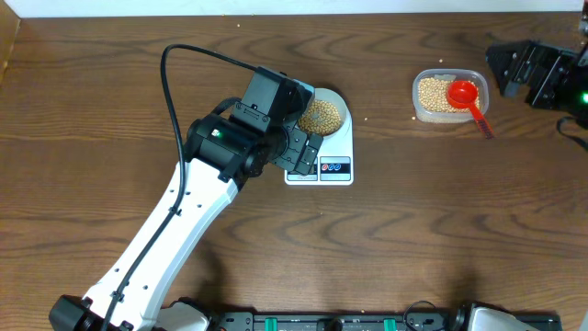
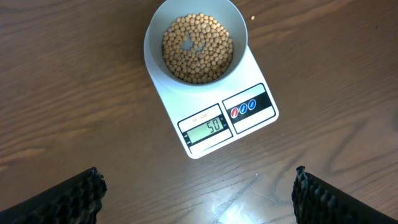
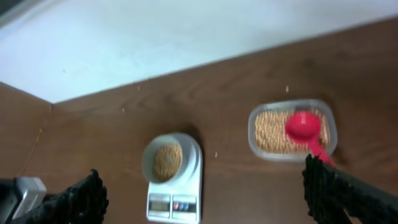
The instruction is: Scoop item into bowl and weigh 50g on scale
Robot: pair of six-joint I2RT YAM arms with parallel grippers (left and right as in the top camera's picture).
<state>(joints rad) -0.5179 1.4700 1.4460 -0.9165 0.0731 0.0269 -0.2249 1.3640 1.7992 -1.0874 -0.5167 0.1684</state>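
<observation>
The pale bowl [image 2: 239,25] stands on the white scale [image 2: 256,78] and holds a layer of tan beans [image 2: 198,48]. The scale's display [image 2: 205,128] reads 50. My left gripper [image 2: 196,171] hovers over the front of the scale, open and empty. In the overhead view this left gripper [image 1: 301,147] hangs above the scale's front left corner and hides part of the scale [image 1: 335,168]. My right gripper [image 1: 514,64] is at the far right, open and empty, beside the clear tub [image 1: 439,115].
The clear tub [image 3: 256,144] holds more beans, and a red scoop [image 3: 303,126] lies in it with its handle over the rim. A few stray beans lie on the wood. A white wall edge runs along the table's back.
</observation>
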